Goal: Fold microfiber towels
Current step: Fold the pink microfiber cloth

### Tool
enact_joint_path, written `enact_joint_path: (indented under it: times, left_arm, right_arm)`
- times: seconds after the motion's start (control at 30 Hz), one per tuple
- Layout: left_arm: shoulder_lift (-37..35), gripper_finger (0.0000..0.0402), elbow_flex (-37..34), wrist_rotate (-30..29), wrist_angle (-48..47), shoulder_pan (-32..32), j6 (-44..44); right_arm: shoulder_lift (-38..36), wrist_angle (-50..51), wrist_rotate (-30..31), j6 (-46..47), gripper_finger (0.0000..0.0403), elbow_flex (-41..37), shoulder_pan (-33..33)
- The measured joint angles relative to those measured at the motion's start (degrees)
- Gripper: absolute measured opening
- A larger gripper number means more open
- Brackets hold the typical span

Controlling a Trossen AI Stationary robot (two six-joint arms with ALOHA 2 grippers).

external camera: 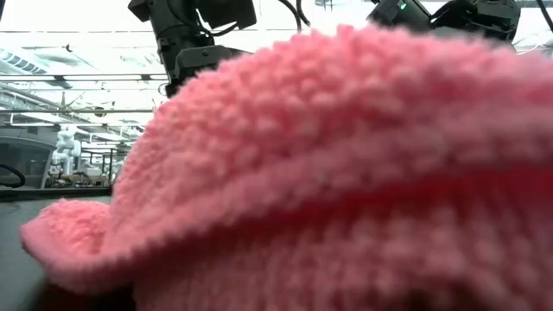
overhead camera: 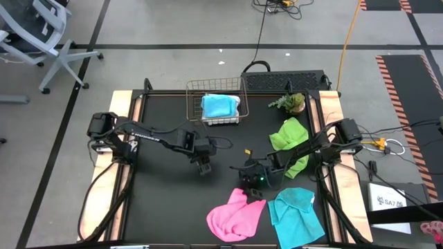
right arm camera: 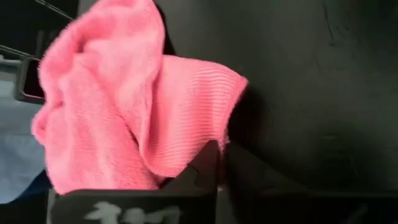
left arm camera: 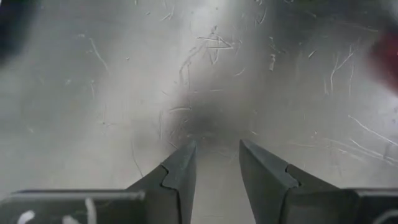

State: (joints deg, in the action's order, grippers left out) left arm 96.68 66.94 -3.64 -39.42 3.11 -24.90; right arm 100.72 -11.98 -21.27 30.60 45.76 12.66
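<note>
A pink towel [overhead camera: 235, 218] lies crumpled near the table's front edge and fills the low view [external camera: 328, 173]. My right gripper [overhead camera: 254, 194] sits at its far corner, shut on it [right arm camera: 219, 154]. To its right a cyan towel [overhead camera: 297, 216] lies spread flat on the table. A lime green towel [overhead camera: 291, 137] lies bunched at the right, partly under my right arm. Another cyan towel [overhead camera: 217, 105] rests inside the wire basket [overhead camera: 194, 93]. My left gripper [overhead camera: 204, 166] hovers open over bare table [left arm camera: 217, 149], left of the right gripper. My right gripper has the pink towel's far corner [right arm camera: 198, 149] pinched between its two shut fingers; how many layers, I cannot tell. The fingers slant down from the table's right side. The cloth rises bunched from the fingertips [right arm camera: 205, 163], and the rest of the towel [overhead camera: 232, 223] lies on the table.
A small green plant [overhead camera: 291, 104] stands at the back right, beside the basket. Bare black table lies between the two arms and along the left half [overhead camera: 166, 207]. Wooden rails [overhead camera: 118, 111] run along both side edges.
</note>
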Motion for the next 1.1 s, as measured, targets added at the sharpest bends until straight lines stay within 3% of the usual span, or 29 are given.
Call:
enact_joint_path:
  times: [0.17, 0.5, 0.67, 0.87, 1.1]
  left_arm:
    - [0.0, 0.0122, 0.0, 0.0, 0.1, 0.0, -3.0]
    - [0.0, 0.0122, 0.0, 0.0, 1.8, 0.0, -7.2]
    - [0.0, 0.0122, 0.0, -1.6, 5.5, -0.2, -10.2]
    - [0.0, 0.0122, 0.0, -5.9, 3.2, -1.8, -13.9]
    - [0.1, 0.0123, 0.0, 0.8, 5.8, -2.6, -14.1]
  right_arm:
    - [-4.2, 0.8, 3.2, 1.2, 0.0003, 0.0, -1.2]
    - [-19.7, 18.6, 25.1, -5.8, 0.0001, 0.0, -7.0]
    - [-25.0, 23.2, 26.3, -6.5, 0.0001, 0.0, -8.9]
    - [-28.4, 27.4, 28.4, -6.0, 0.0001, 0.0, -8.9]
    - [-28.7, 29.5, 29.1, -5.9, 0.0, 0.0, -8.9]
